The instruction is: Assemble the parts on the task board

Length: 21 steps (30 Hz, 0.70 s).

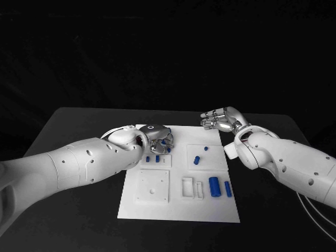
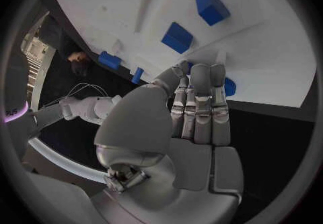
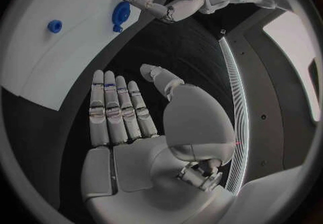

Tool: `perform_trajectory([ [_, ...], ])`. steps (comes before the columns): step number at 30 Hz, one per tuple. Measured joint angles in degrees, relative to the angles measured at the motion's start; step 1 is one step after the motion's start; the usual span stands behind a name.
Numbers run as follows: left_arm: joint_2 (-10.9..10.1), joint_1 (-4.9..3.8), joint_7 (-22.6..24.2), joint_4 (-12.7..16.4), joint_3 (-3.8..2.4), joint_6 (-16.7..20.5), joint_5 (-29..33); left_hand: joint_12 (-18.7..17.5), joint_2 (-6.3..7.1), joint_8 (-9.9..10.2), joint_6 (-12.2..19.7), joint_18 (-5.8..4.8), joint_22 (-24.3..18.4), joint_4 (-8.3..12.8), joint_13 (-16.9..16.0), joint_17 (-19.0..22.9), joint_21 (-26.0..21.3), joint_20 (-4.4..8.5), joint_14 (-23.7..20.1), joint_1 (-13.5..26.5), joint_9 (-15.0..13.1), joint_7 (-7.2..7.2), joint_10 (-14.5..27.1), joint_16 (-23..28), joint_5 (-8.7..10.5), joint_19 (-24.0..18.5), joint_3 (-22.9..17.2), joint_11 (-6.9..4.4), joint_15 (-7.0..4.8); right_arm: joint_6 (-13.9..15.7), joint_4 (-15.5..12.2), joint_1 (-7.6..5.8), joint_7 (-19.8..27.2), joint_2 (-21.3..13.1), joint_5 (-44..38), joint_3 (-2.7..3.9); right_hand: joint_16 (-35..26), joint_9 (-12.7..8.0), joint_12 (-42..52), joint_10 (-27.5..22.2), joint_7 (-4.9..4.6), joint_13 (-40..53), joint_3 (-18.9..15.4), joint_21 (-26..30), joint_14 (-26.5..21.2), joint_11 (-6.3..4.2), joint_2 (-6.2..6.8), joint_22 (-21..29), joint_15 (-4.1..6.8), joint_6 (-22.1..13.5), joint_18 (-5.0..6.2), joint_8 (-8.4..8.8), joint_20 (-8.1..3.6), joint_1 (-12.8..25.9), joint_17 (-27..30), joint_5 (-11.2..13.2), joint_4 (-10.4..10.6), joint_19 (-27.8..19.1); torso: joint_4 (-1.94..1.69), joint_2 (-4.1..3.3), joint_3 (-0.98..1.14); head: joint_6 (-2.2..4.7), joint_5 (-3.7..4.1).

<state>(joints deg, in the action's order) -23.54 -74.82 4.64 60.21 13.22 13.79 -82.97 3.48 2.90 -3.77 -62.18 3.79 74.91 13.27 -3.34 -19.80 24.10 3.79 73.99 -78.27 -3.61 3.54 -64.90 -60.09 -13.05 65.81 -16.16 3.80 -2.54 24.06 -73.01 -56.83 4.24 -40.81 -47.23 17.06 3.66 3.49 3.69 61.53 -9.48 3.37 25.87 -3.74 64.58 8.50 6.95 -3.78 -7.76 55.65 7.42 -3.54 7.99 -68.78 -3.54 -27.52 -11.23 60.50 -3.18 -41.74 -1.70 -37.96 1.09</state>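
The white task board point(image 1: 179, 207) lies mid-table. My left hand point(image 1: 157, 135) hovers over its far left corner. Its fingers point(image 2: 201, 100) are curled side by side, their tips on a round blue part point(image 2: 229, 87) at the board's edge. The thumb lies across the fingers from that part, and the fingers hide whether it is gripped. The same round part point(image 3: 121, 13) shows under that hand in the right wrist view. My right hand point(image 1: 222, 119) hangs past the board's far right corner over the black table. Its palm point(image 3: 134, 127) is empty and its fingers straight.
Blue parts lie on the board: two short pieces point(image 1: 153, 158) near the left hand, one point(image 1: 196, 159) in the middle, two upright bars point(image 1: 214, 184) at the right. A small blue ring point(image 3: 55, 26) sits near the board's far edge. Black table surrounds the board.
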Motion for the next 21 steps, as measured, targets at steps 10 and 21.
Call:
perform_trajectory([
  [10, 0.59, 0.11, 0.01, -0.85, -0.1, -0.36, 0.0, 0.0, 0.0, 0.0, 0.98, 0.14, 0.2, -1.02, 0.0, 0.0, -1.61, -0.1, 0.23, 0.0, 0.0, 0.03, 0.41, -0.27, 0.7, 0.54, 1.02, 0.0, -0.22, 0.0, -0.06, 0.0, 0.0, 0.0, 0.0, 0.0, 0.0, 0.0, 0.0, 0.0, 0.0, 0.0, 0.0, 0.0, 0.0, 0.0, 0.0, 0.0, 0.0, 0.0, 0.0, 0.0, 0.0, 0.0, 0.0, 0.0, 0.0, 0.0, 0.02, -0.01, 0.03, 0.09, 0.18],
  [21, 0.79, 0.16, -0.19, -1.1, -0.26, -1.18, -0.01, 0.0, -1.26, 0.0, -1.83, 0.23, 0.18, -1.89, 0.0, -0.23, -0.57, -0.01, 2.29, -1.27, -0.01, 2.59, -2.64, -1.59, 0.7, 2.08, 0.14, 0.05, -0.01, 0.0, -0.08, 0.0, 0.0, 0.0, 0.0, 0.0, 0.0, 0.0, 0.0, 0.0, 0.0, 0.0, 0.0, 0.0, 0.0, 0.0, 0.0, 0.0, 0.0, 0.0, 0.0, 0.0, 0.0, 0.0, 0.0, 0.0, 0.0, 0.0, 0.01, -0.04, 0.02, -0.13, 0.34],
])
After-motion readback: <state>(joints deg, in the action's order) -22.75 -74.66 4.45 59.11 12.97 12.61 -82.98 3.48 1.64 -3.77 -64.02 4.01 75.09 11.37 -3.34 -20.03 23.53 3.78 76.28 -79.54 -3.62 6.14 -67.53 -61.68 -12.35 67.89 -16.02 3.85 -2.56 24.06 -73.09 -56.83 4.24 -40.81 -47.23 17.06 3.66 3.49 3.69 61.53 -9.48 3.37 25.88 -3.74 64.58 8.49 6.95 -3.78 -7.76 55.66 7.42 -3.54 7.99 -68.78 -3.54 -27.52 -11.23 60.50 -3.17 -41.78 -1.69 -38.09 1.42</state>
